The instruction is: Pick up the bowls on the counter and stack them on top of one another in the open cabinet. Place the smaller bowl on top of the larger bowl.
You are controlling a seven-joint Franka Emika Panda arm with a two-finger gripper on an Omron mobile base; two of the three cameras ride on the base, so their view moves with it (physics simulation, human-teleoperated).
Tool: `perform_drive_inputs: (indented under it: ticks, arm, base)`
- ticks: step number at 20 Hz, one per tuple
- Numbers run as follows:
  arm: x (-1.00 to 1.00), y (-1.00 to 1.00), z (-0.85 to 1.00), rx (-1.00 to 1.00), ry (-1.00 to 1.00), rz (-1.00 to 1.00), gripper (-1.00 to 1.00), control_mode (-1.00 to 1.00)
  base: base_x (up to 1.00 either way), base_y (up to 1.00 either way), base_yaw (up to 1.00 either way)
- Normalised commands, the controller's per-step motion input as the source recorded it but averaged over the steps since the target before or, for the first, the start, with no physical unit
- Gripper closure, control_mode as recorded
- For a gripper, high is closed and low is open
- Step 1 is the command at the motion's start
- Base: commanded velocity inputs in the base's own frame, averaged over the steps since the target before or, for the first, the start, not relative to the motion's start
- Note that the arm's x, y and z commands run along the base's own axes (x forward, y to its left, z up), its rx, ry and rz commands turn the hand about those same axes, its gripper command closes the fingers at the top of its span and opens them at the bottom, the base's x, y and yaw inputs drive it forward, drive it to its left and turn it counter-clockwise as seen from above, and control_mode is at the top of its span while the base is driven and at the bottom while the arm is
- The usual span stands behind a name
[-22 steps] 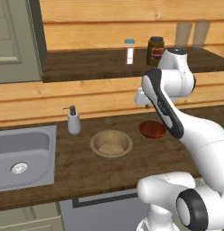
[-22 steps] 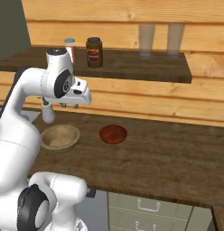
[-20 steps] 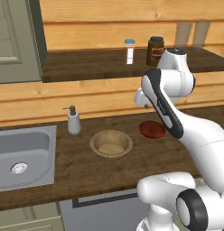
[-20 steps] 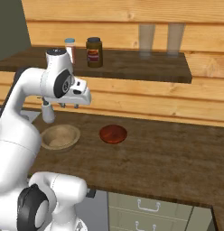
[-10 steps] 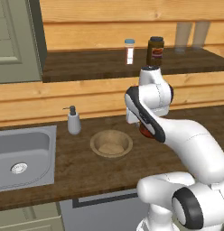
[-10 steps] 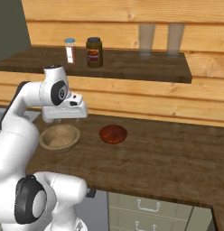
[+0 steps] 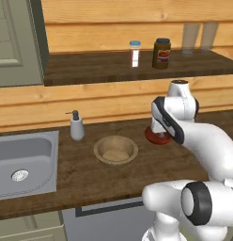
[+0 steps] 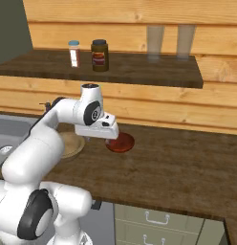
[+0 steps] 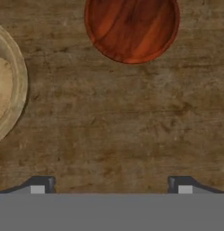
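The tool is hanging wide open over the dark wood-grain tabletop, near the small shallow reddish-brown wooden bowl, which is probably light, stiff and smooth, so gripping its thin rim seems best.

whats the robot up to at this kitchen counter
A white arm hangs over the dark wood counter with its gripper open, jaws wide and holding nothing. In the hand view the gripper points down at bare counter between the small reddish-brown bowl and the wide tan wooden bowl. Both bowls sit on the counter, apart from each other. The cabinet shelf above holds a small bottle, a jar and two glasses, but no bowl yet.
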Motion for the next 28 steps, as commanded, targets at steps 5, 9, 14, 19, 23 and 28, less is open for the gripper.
perform_drive_inputs:
  ticks: [5, 9, 14, 19, 23, 28]
  arm:
    - [0.36, -0.89, -0.34, 0.13, 0.0, -0.09, -1.0, -1.0]
    - [0.47, -0.51, -0.33, 0.02, 0.04, -0.07, -1.0, -1.0]
    - [0.5, -0.11, -0.25, 0.0, 0.0, -0.02, -1.0, -1.0]
    - [0.43, 0.0, -0.34, 0.0, 0.0, 0.0, -1.0, -1.0]
    - [0.31, 0.0, -0.36, 0.0, 0.0, 0.0, -1.0, -1.0]
    - [0.21, 0.0, -0.32, 0.0, -0.02, 0.0, -1.0, -1.0]
  base:
    - [0.0, 0.0, 0.0]
    - [0.0, 0.0, 0.0]
    - [0.0, 0.0, 0.0]
    - [0.0, 0.0, 0.0]
    - [0.0, 0.0, 0.0]
    - [0.0, 0.0, 0.0]
